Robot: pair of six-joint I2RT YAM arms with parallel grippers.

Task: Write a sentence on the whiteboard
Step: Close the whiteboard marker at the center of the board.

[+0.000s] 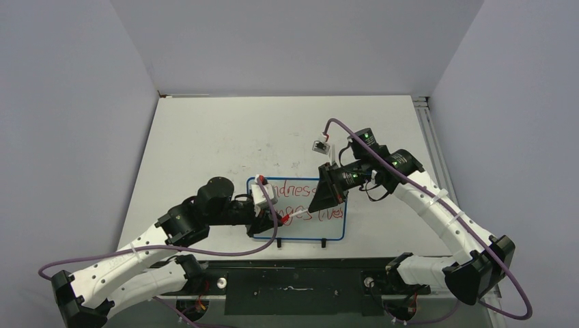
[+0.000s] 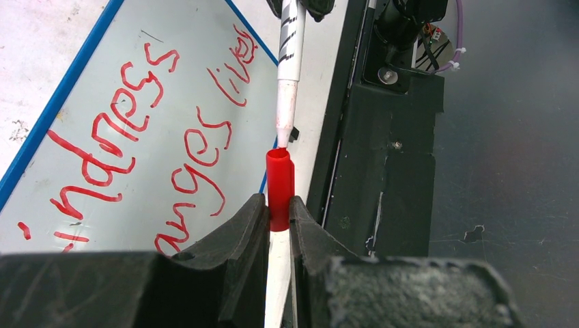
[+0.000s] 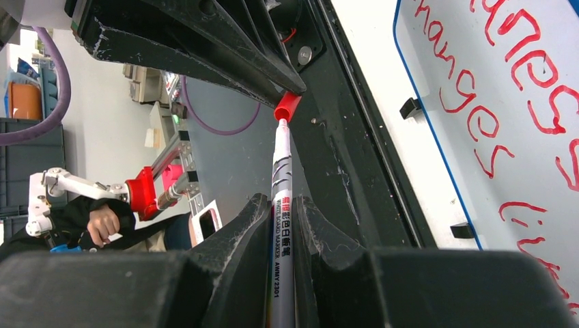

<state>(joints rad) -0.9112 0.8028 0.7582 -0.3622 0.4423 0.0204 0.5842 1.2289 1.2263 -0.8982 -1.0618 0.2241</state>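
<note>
Left wrist view: left claw [image 2: 276,213] grips the red cap [image 2: 279,179], right claw [image 3: 281,208] grips the marker [image 2: 289,61]. The whiteboard [image 2: 184,41] bears writing. Recapping seems under way, and the tip must next push straight in.

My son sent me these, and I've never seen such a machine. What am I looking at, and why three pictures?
These are two robot arms bolted at a table's near edge. The wide picture looks down from above and behind: the left arm and right arm reach over a white table. The other two pictures come from a camera on each wrist, so that arm's own black fingers fill the bottom. On the table lies a small blue-framed whiteboard with red handwriting. The left gripper is shut on a red cap. The right gripper is shut on a marker, its tip at the cap's mouth.
</note>
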